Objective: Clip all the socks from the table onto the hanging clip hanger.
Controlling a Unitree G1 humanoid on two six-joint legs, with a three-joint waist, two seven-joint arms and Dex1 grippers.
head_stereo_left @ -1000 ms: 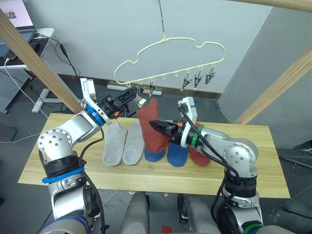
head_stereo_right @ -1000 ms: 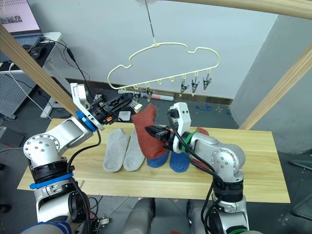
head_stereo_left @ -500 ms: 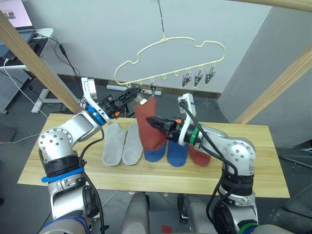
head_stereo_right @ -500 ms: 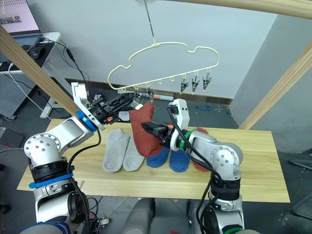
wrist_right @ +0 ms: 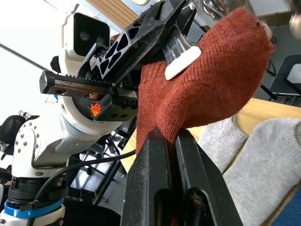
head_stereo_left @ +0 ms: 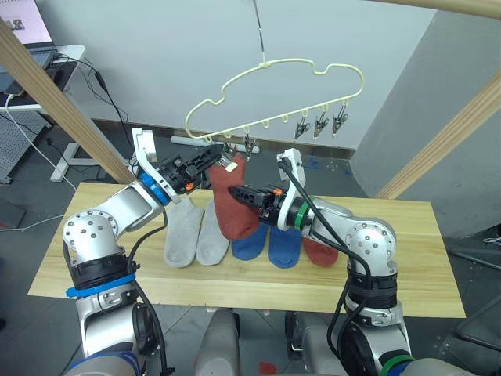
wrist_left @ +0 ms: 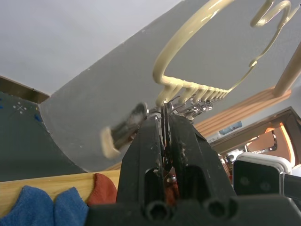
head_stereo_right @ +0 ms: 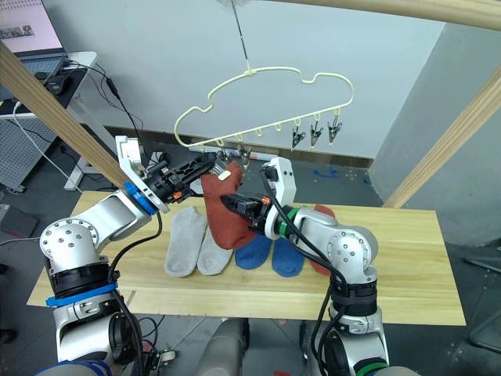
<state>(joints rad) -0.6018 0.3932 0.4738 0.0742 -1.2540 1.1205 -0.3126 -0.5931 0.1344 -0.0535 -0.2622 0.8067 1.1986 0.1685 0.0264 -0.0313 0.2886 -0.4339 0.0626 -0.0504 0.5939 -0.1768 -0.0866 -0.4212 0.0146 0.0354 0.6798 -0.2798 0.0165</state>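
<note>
1. The rust red sock [head_stereo_left: 236, 197] hangs in the air above the table [head_stereo_left: 407, 266], its long axis nearly upright, with the top end lifted to the left end of the clip hanger [head_stereo_left: 274, 94] — just beside the dark clips there.

2. The right gripper [head_stereo_left: 237, 193] pinches this sock at its middle; in the right wrist view the jaws are pressed together on the knit, and the cloth folds over them.

3. The left gripper [head_stereo_left: 210, 159] reaches the same spot from the other side. In the left wrist view its jaws stand close together around a clip [wrist_left: 165, 113] on the hanger's lower row. I judge that it squeezes the clip open, but the clip's mouth is not clear to me.

4. The relation that matters: the sock's upper edge lies up and to the left of the right jaws, and just beside the left jaws and their clip. Whether the edge is already between the clip's teeth, I cannot tell. The left arm is nearer to the clip, the right arm carries the cloth.

5. On the table lie the other socks — two light grey socks [head_stereo_left: 196, 231] side by side, then two blue socks [head_stereo_left: 270, 247], then one more rust red sock [head_stereo_left: 319, 252] partly under the right arm.

6. Three free clips [head_stereo_left: 319, 125] hang at the hanger's right end, well apart from both grippers.
</note>
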